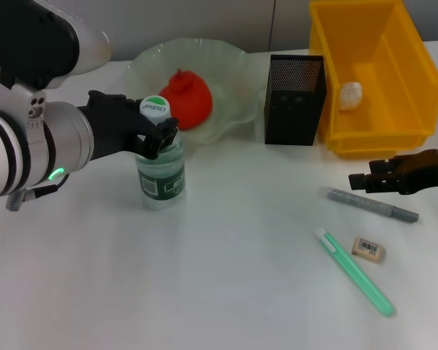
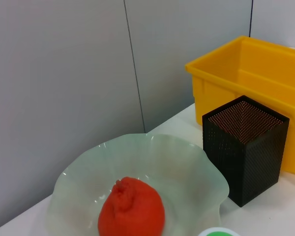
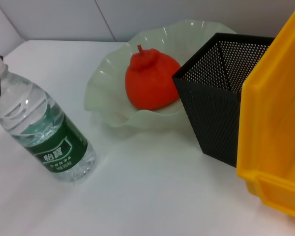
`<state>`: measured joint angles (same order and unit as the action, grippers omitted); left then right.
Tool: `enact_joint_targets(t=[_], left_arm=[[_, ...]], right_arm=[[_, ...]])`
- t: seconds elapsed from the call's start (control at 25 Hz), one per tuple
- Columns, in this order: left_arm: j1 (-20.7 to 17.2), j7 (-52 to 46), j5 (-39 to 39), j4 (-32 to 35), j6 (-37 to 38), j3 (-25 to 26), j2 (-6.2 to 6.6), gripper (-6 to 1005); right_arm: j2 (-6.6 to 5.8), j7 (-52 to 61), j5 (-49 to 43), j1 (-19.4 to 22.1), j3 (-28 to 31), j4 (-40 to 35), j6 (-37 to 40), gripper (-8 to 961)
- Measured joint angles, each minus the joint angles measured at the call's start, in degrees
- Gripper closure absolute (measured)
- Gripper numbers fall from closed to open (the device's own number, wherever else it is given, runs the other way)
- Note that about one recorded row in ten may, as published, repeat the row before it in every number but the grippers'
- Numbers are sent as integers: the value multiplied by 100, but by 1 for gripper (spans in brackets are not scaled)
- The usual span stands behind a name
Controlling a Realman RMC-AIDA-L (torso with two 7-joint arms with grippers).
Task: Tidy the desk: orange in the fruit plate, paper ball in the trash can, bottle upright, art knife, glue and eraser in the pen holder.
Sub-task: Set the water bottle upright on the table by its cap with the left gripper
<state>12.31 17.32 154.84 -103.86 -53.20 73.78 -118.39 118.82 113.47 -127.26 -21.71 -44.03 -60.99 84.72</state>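
The left gripper (image 1: 155, 130) pinches the upright bottle (image 1: 160, 175) at its neck, while the grey pen (image 1: 368, 249) lies below the right gripper (image 1: 359, 181) — the nearer arm — whose fingers are partly open.

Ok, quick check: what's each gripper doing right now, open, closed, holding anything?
Left gripper: closed around the neck of the upright bottle, just under its cap.
Right gripper: holding nothing, hovering above the table near the grey pen; partly open.
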Motion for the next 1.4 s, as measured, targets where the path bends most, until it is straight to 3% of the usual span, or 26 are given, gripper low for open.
enact_joint_targets(t=[1.4], left_arm=[[33,159,-6,13,-162,10,3,554]], right_arm=[[9,-49,43,39,-1,0,10,299]])
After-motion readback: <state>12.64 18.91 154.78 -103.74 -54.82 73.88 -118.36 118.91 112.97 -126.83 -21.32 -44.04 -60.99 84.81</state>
